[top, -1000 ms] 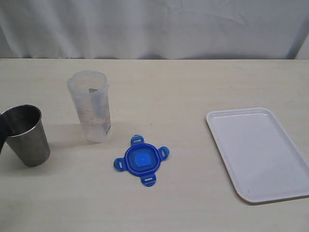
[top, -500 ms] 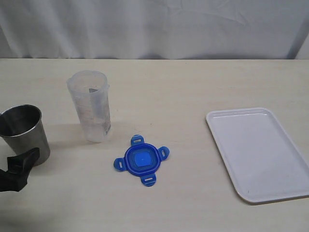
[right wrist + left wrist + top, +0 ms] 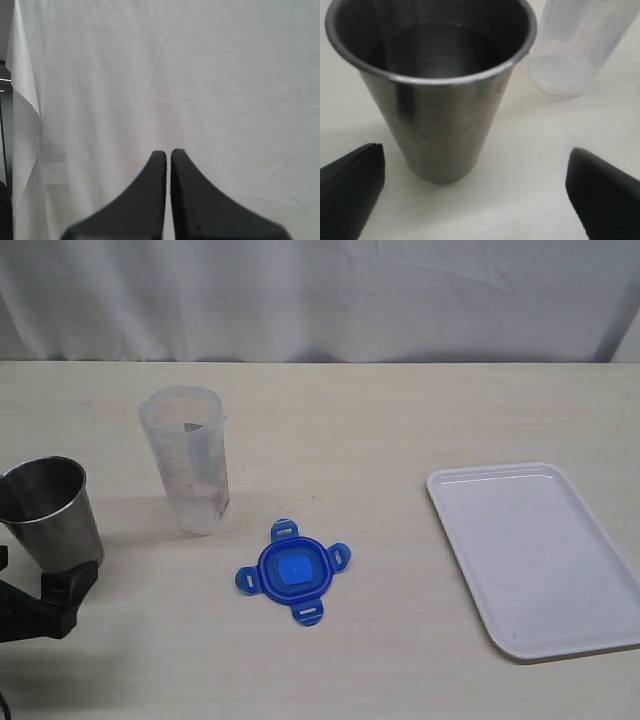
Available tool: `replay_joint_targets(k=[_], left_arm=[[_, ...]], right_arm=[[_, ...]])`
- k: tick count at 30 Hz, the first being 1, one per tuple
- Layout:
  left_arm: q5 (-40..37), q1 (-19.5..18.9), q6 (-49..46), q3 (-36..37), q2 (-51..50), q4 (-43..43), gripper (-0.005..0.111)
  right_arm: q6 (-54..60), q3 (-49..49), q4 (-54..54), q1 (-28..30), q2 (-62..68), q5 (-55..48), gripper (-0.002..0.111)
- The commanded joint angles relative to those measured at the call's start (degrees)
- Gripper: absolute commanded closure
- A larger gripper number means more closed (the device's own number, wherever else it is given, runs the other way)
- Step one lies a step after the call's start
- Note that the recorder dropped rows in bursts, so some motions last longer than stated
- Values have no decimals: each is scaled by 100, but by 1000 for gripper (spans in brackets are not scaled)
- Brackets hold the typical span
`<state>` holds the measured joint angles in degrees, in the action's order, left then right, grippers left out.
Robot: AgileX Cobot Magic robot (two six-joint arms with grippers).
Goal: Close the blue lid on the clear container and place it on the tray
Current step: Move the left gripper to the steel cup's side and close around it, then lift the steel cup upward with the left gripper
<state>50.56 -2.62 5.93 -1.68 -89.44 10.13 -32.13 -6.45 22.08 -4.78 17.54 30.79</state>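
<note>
The blue lid [image 3: 293,571] lies flat on the table near the middle, its four tabs sticking out. Behind it to the left the clear container [image 3: 190,460] stands upright and open, also showing in the left wrist view [image 3: 580,45]. Far to the right lies the white tray [image 3: 540,555]. My left gripper [image 3: 40,602] is low at the table's left edge, open, its fingers [image 3: 352,187] spread wide just in front of the steel cup. My right gripper [image 3: 168,152] is shut on nothing, faces the white curtain and is out of the exterior view.
A tapered steel cup [image 3: 55,520] stands at the far left, directly ahead of my left gripper and close to it [image 3: 435,85]. A white curtain [image 3: 320,300] hangs behind the table.
My left gripper has come into the exterior view from the lower left and moved in toward the steel cup. Lid, container and tray have not moved.
</note>
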Motion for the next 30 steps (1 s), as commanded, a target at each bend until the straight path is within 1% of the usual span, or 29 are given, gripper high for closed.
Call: replay_joint_targets(k=[1, 9, 10, 16, 22, 30], left_arm=[[201, 3, -34, -251, -353, -52, 15], [225, 3, -34, -722, -991, -76, 15], [340, 3, -34, -761, -1051, -76, 15], [378, 3, -34, -974, -1188, -61, 15], [185, 3, -34, -1251, -1304, -32, 15], [223, 3, -34, -1288, -1317, -32, 15]], right_arm=[[17, -19, 81, -1, 30, -89, 104], [17, -19, 81, -1, 30, -93, 104], [17, -19, 81, -1, 30, -93, 104], [17, -19, 91, -1, 30, -91, 104], [4, -19, 123, -1, 30, -91, 104], [6, -19, 123, -1, 30, -115, 104]])
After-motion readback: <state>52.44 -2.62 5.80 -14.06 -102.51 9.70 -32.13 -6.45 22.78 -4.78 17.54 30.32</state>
